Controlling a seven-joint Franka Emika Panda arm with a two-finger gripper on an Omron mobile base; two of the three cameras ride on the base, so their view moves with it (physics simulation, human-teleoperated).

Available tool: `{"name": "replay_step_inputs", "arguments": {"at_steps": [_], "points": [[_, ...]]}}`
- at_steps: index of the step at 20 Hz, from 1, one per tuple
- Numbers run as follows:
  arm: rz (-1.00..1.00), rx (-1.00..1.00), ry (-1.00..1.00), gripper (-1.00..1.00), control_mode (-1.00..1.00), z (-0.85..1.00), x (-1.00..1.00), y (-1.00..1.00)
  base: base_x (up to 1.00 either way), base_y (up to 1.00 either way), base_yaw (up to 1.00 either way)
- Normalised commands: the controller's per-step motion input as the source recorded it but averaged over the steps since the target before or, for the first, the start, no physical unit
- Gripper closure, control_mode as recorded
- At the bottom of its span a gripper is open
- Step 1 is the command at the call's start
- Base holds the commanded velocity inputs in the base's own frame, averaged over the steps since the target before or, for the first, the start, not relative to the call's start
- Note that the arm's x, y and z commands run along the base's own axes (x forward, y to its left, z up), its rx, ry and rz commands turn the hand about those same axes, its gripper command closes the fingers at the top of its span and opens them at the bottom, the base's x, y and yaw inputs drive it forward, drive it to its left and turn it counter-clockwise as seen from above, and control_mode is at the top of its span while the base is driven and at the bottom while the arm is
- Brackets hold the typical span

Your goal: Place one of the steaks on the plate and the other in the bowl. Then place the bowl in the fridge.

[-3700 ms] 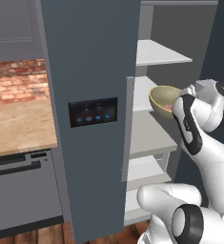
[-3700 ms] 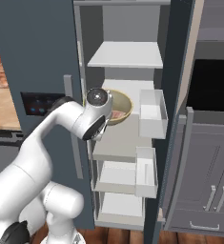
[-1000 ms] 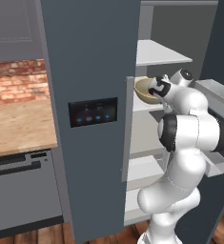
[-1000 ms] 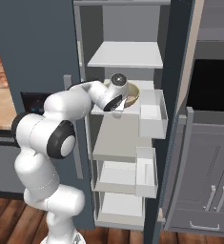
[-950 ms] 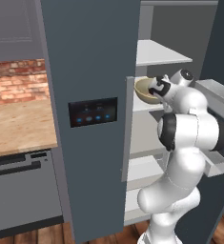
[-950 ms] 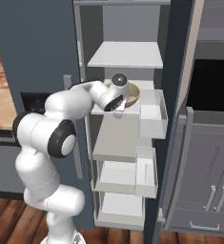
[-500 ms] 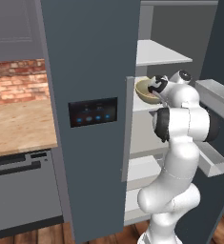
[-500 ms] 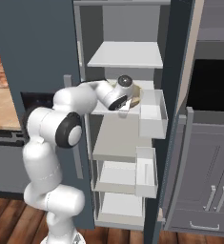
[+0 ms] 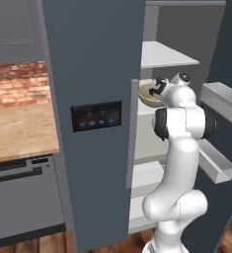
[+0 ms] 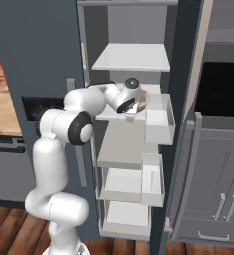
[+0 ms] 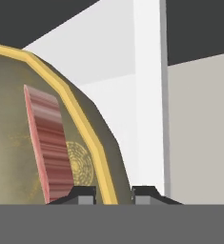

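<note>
While we reach into the open fridge (image 10: 44, 50), our gripper (image 11: 113, 193) pinches the yellow rim of the bowl (image 11: 8, 124), one finger inside and one outside, so the jaws are narrow and closed on the rim. We see the bowl at the middle shelf (image 10: 113, 112) inside the fridge, but we cannot tell if it sits down on the shelf yet. We think the bowl is hard and stiff, maybe smooth and a bit slippery, and it could tip because we hold it by one edge only. One steak (image 11: 49, 143) lies inside, and it looks soft and floppy and could slide. We count one bowl, one steak, one gripper and one fridge.
</note>
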Motion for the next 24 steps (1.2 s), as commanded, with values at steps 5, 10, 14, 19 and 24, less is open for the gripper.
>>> {"name": "replay_step_inputs", "arguments": {"at_steps": [5, 10, 14, 19, 24], "points": [[0.01, 0.00, 0.00, 1.00, -1.00, -0.13, 0.33, -0.04, 0.00, 0.00, 0.00], [0.01, -0.01, 0.00, 1.00, -1.00, -0.20, 0.36, 0.00, 0.00, 0.00, 0.00], [0.00, -0.04, 0.00, -1.00, -1.00, -0.18, 0.34, 0.00, 0.00, 0.00, 0.00], [0.00, -0.01, 0.00, -1.00, -1.00, -0.09, 0.13, -0.03, 0.00, 0.00, 0.00], [0.01, 0.00, 0.00, -1.00, -1.00, -0.02, 0.04, -0.02, 0.00, 0.00, 0.00]]}}
